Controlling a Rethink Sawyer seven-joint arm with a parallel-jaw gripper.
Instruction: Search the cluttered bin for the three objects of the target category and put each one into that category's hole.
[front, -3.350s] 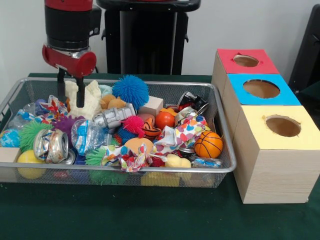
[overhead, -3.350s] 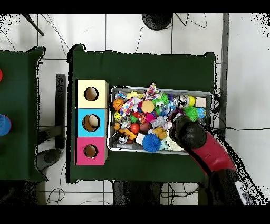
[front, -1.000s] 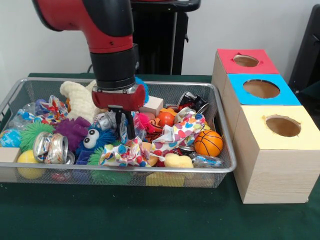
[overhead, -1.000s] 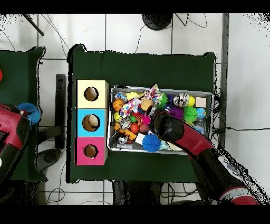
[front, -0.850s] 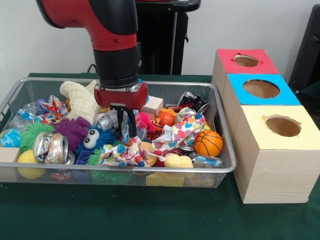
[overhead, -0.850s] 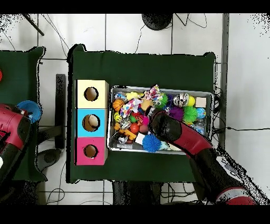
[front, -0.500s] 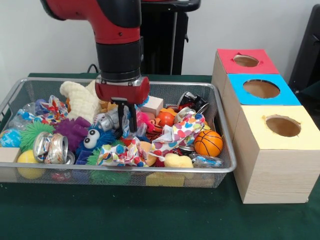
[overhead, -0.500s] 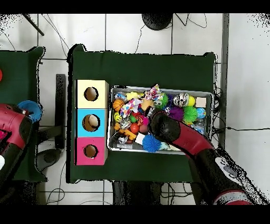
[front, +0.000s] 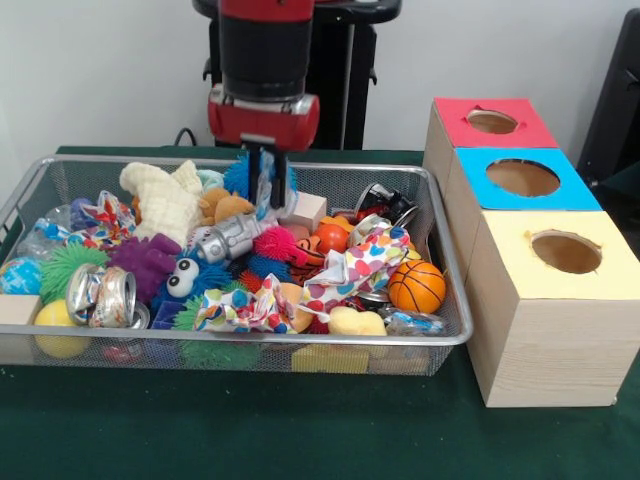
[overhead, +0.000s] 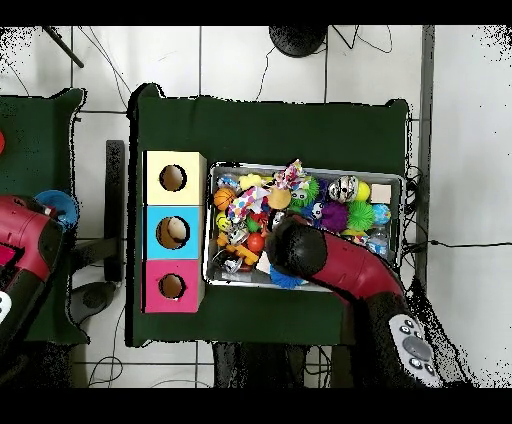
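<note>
My gripper (front: 266, 178) hangs above the far middle of the wire mesh bin (front: 250, 341), shut on a small see-through plastic bottle (front: 265, 192) with a blue-white label, held clear of the clutter. A second see-through bottle (front: 38, 236) lies at the bin's left end. A third (front: 408, 323) lies at the front right corner, beside the small basketball (front: 416, 288). In the overhead view the arm's red and black end (overhead: 297, 250) covers the gripper and the held bottle above the bin (overhead: 300, 167).
Three wooden boxes with round holes stand right of the bin: red (front: 490, 122), blue (front: 522, 178), yellow (front: 560, 255). The bin holds crushed cans (front: 102, 293), patterned paper wads (front: 362, 268), spiky balls, a purple plush toy (front: 150, 262) and a cream knitted toy (front: 165, 200).
The gripper has risen out of the clutter with the bottle between its fingers and shifted slightly toward the boxes. The toys under it now show again.
</note>
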